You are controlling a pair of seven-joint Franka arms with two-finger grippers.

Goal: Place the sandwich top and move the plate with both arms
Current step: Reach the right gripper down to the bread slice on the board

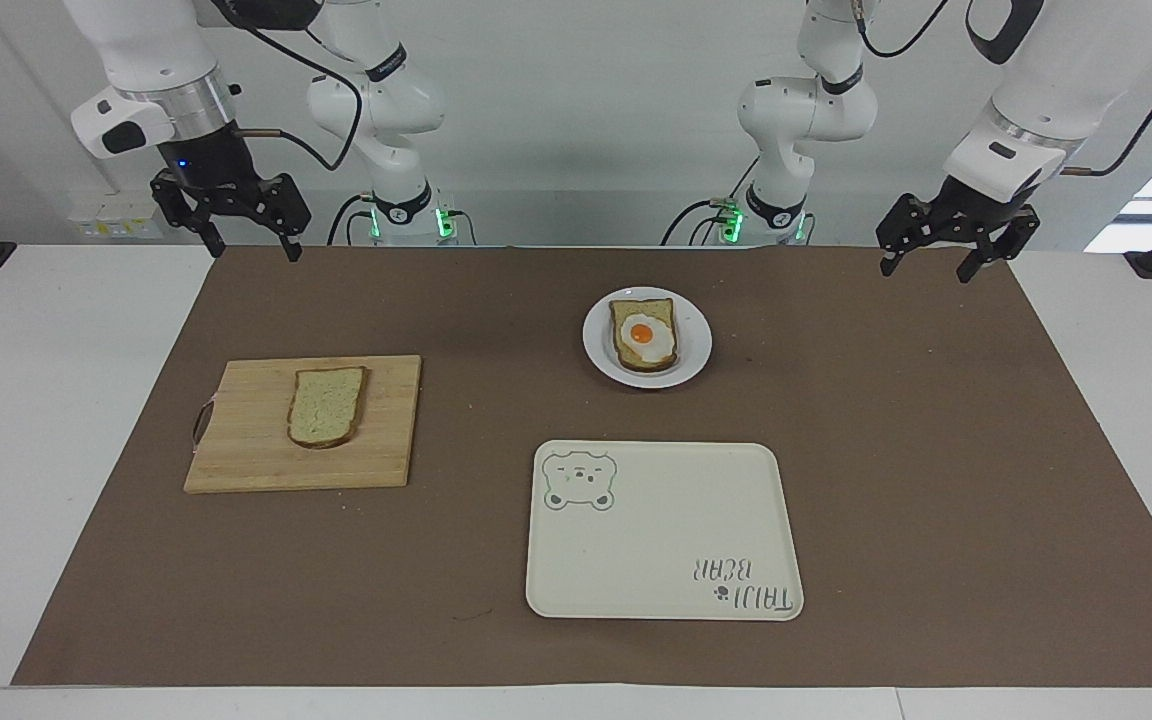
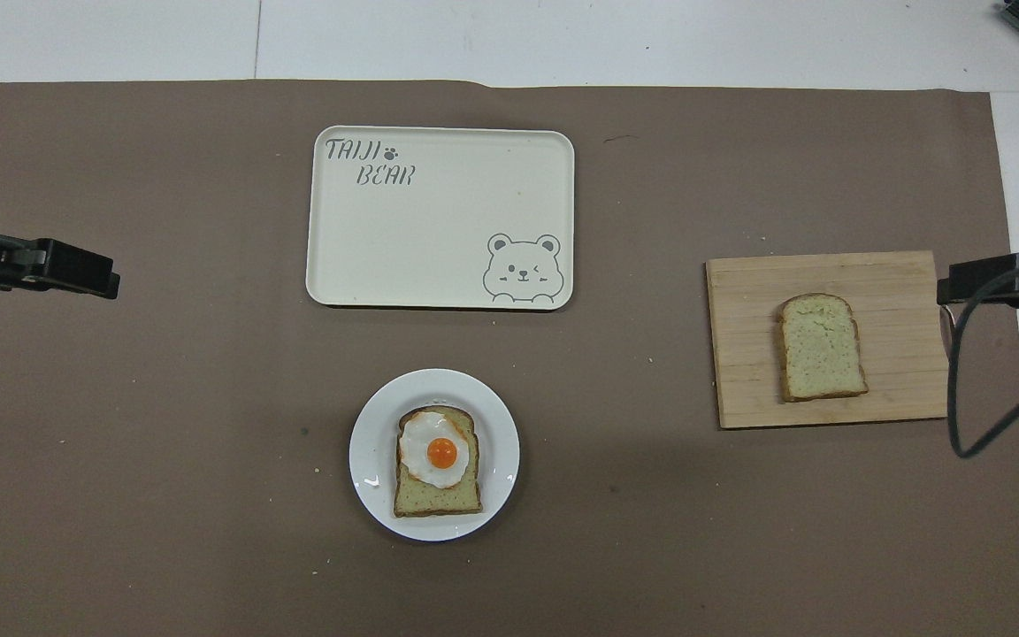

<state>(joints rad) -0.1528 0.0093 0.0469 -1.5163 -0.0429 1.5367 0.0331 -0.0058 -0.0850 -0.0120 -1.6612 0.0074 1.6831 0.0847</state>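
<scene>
Two arms up, nothing held. Left gripper [image 1: 924, 264] hangs in the air over the brown mat, about midway front to back, at the left arm's end of the table — fingers spread wide, empty. Right gripper [image 1: 248, 243] hangs over the mat's edge at the right arm's end, also wide apart and empty.

Sandwich top [image 1: 327, 406] lies flat on the wooden cutting board [image 1: 236, 450], toward the right arm's end of the table, untouched. Board sits on the mat, well apart from the plate.

Plate [image 1: 698, 350] is near the middle of the table, closer to the robots than the cream bear tray [image 1: 676, 540]. On it: a bread slice with a fried egg [image 1: 644, 334] on top, no second slice over it. Tray is bare, sits just beside the plate on the side away from the robots, not touching it.

In the overhead view the grippers and part of the left arm show at the frame sides, left [image 2: 76, 270] and right [image 2: 974, 285].
</scene>
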